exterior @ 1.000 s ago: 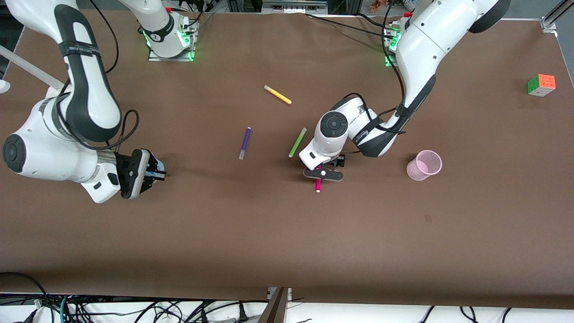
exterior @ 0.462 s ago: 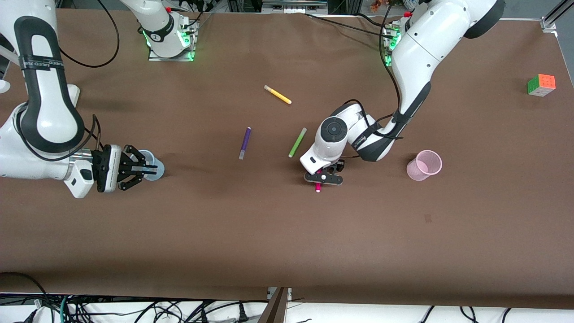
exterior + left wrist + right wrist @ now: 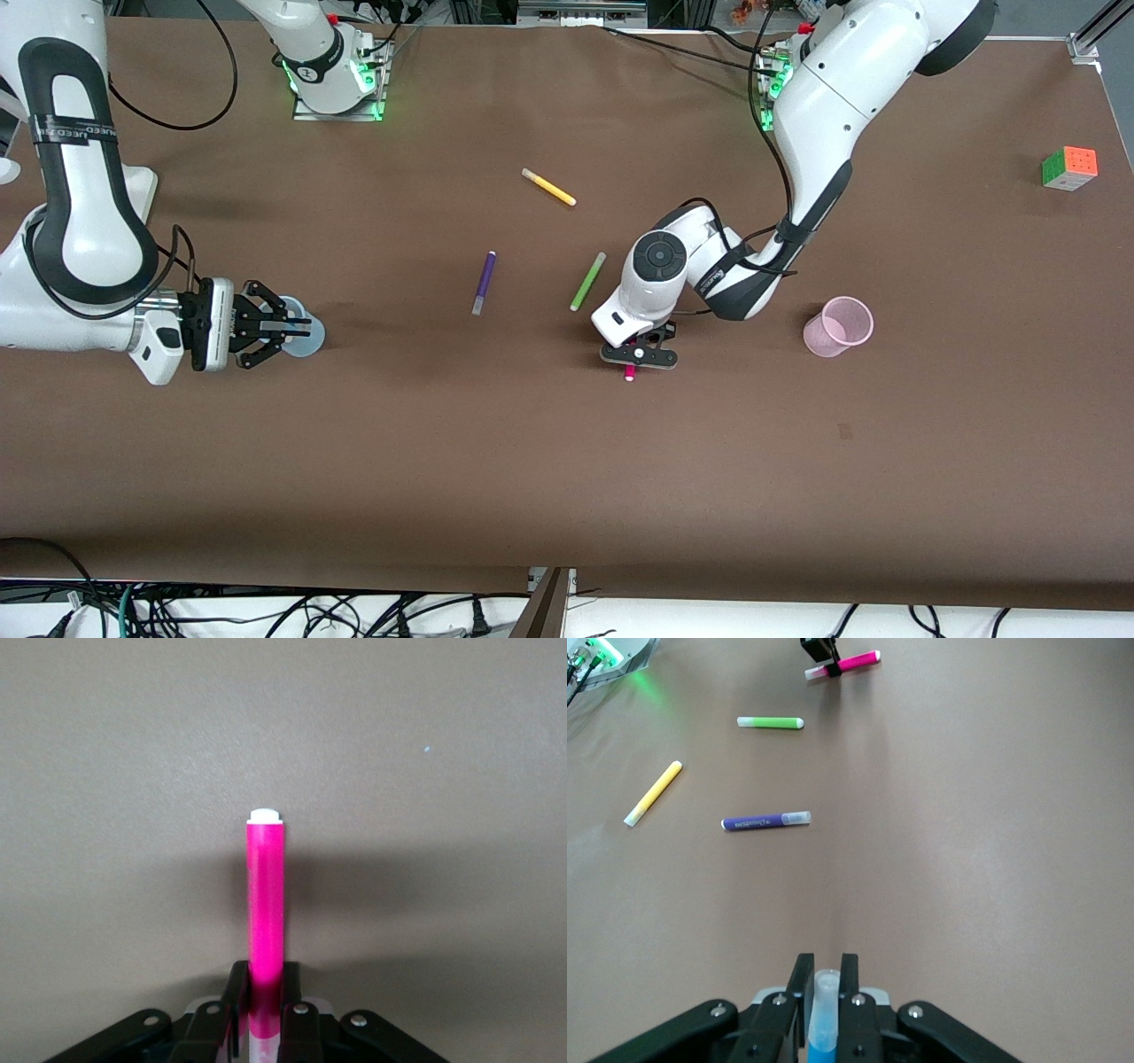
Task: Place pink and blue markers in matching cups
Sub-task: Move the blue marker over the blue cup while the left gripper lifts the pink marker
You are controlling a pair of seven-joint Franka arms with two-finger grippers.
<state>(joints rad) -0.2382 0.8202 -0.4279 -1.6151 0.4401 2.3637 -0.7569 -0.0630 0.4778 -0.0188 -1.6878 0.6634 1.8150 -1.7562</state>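
Note:
My left gripper is shut on the pink marker near the table's middle. In the left wrist view the fingers clamp the marker near its pale cap, low over the table. The pink cup stands upright toward the left arm's end. My right gripper is shut on the blue marker, pale cap forward, and holds it tilted over the rim of the light blue cup. My right gripper also shows in the right wrist view. The cup is partly hidden by the fingers.
A purple pen, a green pen and a yellow pen lie between the arms, farther from the front camera than both grippers. A colour cube sits at the left arm's end of the table.
The right arm has drawn back toward its end of the table, uncovering the blue cup, with the blue marker still held. The left gripper has come down slightly and closed on the pink marker.

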